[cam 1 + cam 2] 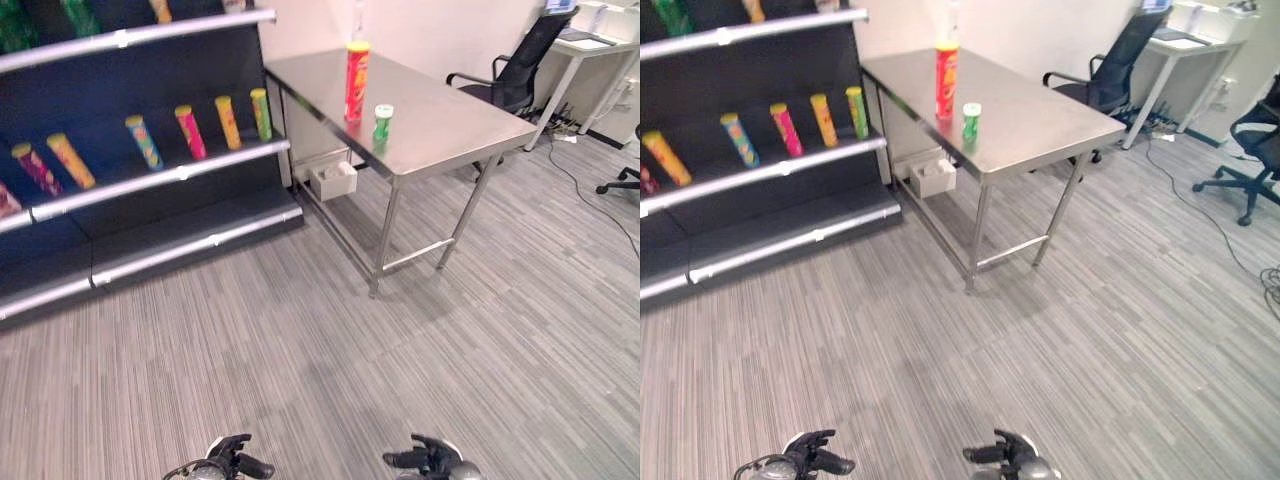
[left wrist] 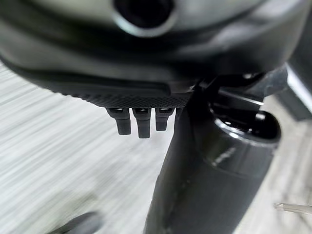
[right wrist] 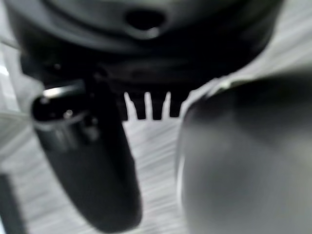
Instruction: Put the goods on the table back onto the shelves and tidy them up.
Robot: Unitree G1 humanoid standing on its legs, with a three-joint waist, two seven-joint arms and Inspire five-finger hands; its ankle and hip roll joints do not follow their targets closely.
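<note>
Left eye view: tall red can (image 1: 357,80) and small green can (image 1: 382,122) stand unshelved on the bench (image 1: 450,125) at 1 o'clock; shelves (image 1: 150,180) at 11; left hand (image 1: 232,458) and right hand (image 1: 425,459) relaxed, empty.

eyes: high, looking down, far from table (image 1: 440,125); both share it
wrists: high over floor (image 2: 58,146)

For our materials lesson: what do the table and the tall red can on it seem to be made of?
Table: likely stainless steel, brushed; its grey top mirrors the cans. Tall red can: probably printed cardboard tube with a yellow plastic lid, though its glossy look leaves that open.
</note>
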